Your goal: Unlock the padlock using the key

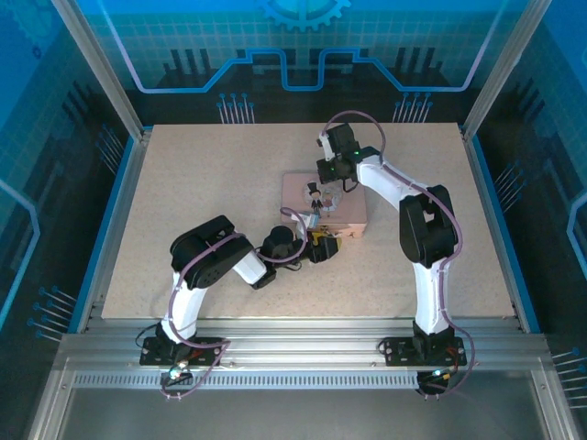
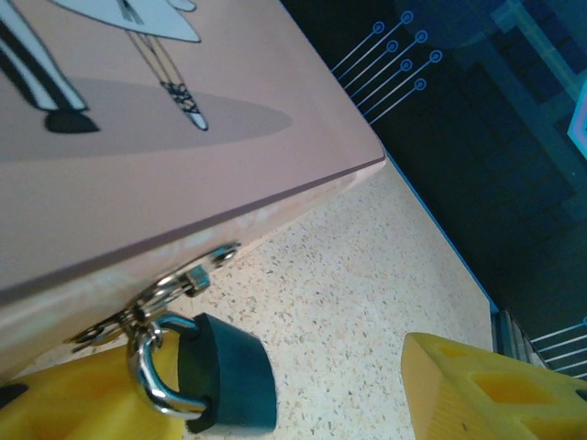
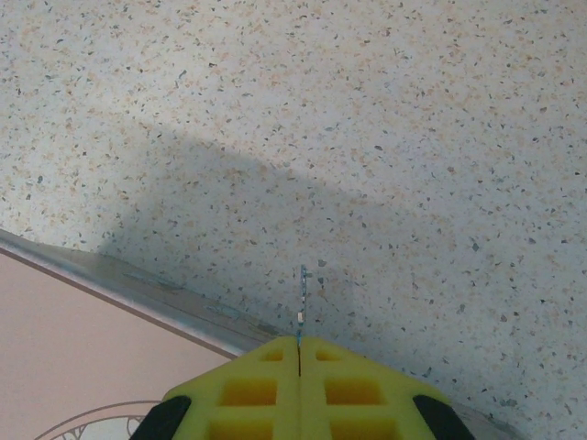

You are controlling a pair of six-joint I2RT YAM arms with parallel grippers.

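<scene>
The padlock [image 2: 225,371] hangs from the hasp [image 2: 160,293] on the pink box's [image 2: 183,156] near side, between the spread fingers of the left gripper [image 2: 275,394]. The right gripper [image 3: 299,346], pinched on the key [image 3: 301,302], hovers over the box's far edge. Next, I judge, the key must travel to the keyhole and line up. No writing is readable.

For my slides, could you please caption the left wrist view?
Padlock hangs from the pink box's hasp, between the open left hand's yellow fingers.

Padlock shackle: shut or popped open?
Looks shut: padlock hangs on the hasp of the pink box, shackle running into its body, no gap seen. Other leg unclear.
</scene>
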